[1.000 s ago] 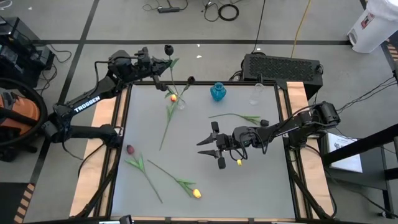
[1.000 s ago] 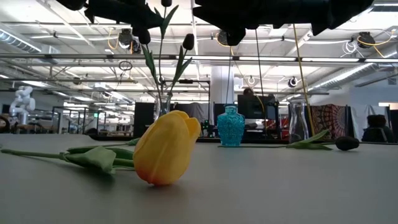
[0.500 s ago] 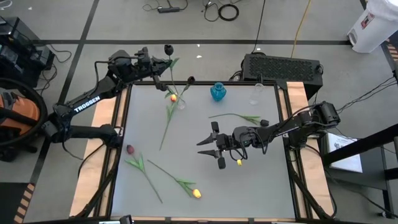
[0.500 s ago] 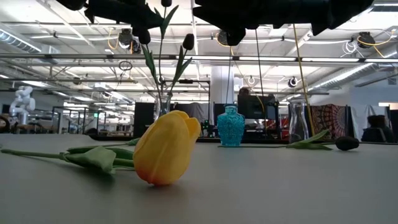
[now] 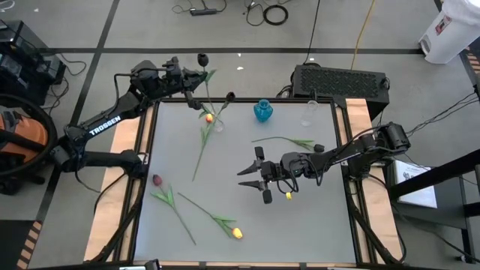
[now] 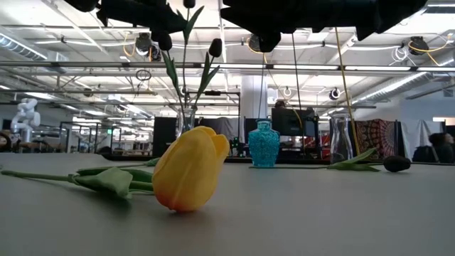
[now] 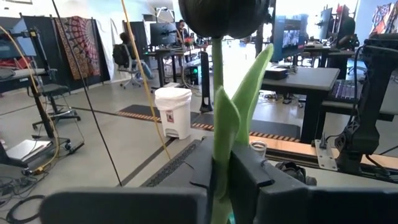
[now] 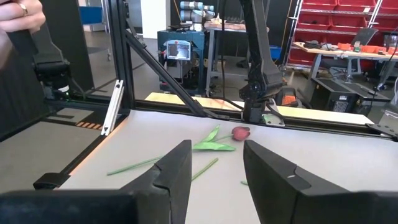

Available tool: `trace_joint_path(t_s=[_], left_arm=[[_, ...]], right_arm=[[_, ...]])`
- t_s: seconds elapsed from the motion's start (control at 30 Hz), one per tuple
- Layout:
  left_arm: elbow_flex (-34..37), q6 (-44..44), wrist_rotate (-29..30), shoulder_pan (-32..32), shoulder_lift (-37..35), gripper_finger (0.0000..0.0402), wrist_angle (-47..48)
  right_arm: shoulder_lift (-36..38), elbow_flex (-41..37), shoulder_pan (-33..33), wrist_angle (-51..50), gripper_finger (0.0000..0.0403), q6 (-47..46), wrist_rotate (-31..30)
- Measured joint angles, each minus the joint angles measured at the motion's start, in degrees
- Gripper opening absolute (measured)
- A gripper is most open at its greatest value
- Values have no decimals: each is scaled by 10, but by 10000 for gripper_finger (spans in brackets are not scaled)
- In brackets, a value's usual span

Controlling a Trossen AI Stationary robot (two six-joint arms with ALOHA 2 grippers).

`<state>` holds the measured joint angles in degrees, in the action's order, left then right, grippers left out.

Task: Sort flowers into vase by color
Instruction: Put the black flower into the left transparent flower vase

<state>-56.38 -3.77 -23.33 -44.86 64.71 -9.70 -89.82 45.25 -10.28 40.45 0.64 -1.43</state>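
My left gripper (image 5: 189, 84) is at the table's far left corner, shut on a black flower (image 5: 202, 58). This flower stands upright, and its stem runs down into a clear vase (image 6: 186, 119) that holds another black flower (image 5: 229, 96). My right gripper (image 5: 255, 174) hovers open over the table's middle with nothing between its fingers (image 8: 177, 171). A yellow flower (image 5: 208, 118) lies beside that vase. A second yellow flower (image 5: 237, 233), a red-purple flower (image 5: 157, 180) and a black flower (image 5: 319, 148) lie flat on the table. My left gripper has the black flower's green stem and leaf (image 7: 221, 163) between its two fingers (image 7: 252, 180), well below the head (image 7: 224, 15). The fingers come in level and lie across the stem. The flower stands upright, its lower stem in the clear vase.
A blue vase (image 5: 262, 111) and a second clear vase (image 5: 308, 114) stand along the far edge. A black box (image 5: 341, 81) sits behind the table. A person's hand (image 8: 18, 15) shows beyond the table's near side. There is free room at the table's near right.
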Motion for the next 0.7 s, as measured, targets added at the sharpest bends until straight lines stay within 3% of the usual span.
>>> trace_joint_path(t_s=[0.27,0.7], left_arm=[[0,0,0,0,0,104,14],[0,-17,0,0,0,109,38]], right_arm=[[0,0,0,0,137,0,0],[0,0,0,0,137,0,0]])
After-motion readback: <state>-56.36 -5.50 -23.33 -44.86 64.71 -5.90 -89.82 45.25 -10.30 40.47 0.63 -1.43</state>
